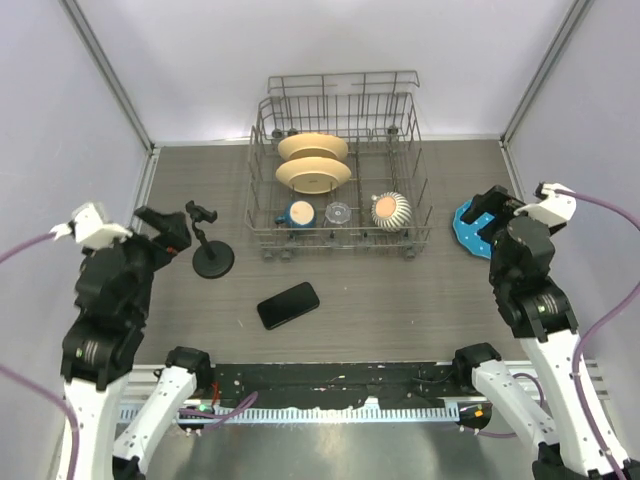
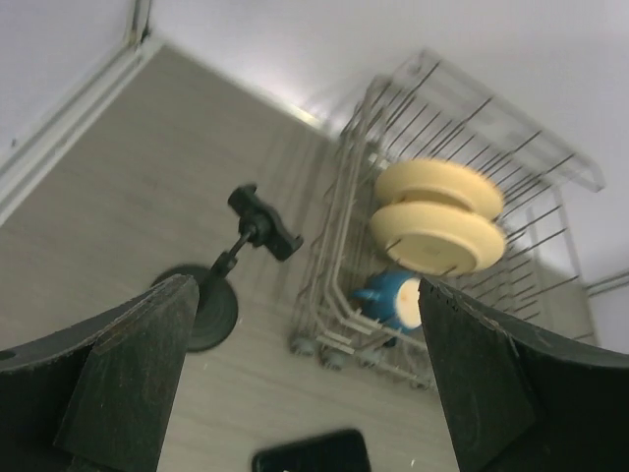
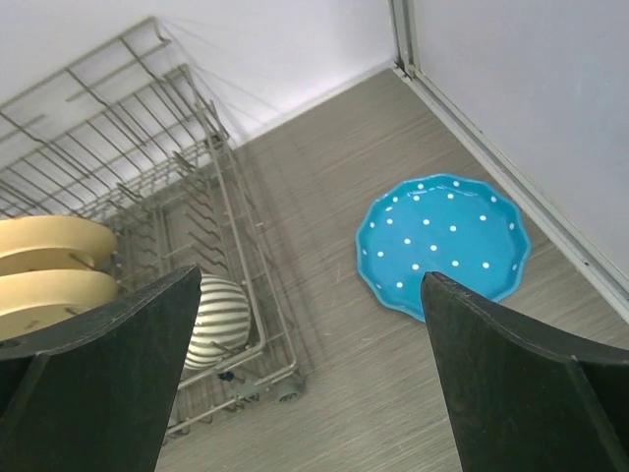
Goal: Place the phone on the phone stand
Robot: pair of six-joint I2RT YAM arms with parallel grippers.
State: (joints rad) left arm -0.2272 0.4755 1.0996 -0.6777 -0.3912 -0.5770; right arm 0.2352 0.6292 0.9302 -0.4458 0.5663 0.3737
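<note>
The phone [image 1: 288, 305], a glossy black slab, lies flat on the table in front of the dish rack; its top edge shows in the left wrist view as the phone [image 2: 313, 455]. The phone stand [image 1: 208, 250] stands left of the rack, with a round base, a thin stem and a small clamp head; the left wrist view shows the phone stand [image 2: 221, 290] ahead and left. My left gripper [image 1: 168, 228] hangs open just left of the stand, holding nothing. My right gripper [image 1: 492, 212] is open at the far right, over the blue plate, empty.
A wire dish rack [image 1: 338, 175] at the back centre holds two cream plates [image 1: 313, 165], a blue mug [image 1: 298, 213], a small glass lid and a striped bowl [image 1: 390, 210]. A blue dotted plate [image 3: 442, 244] lies by the right wall. White walls enclose the table.
</note>
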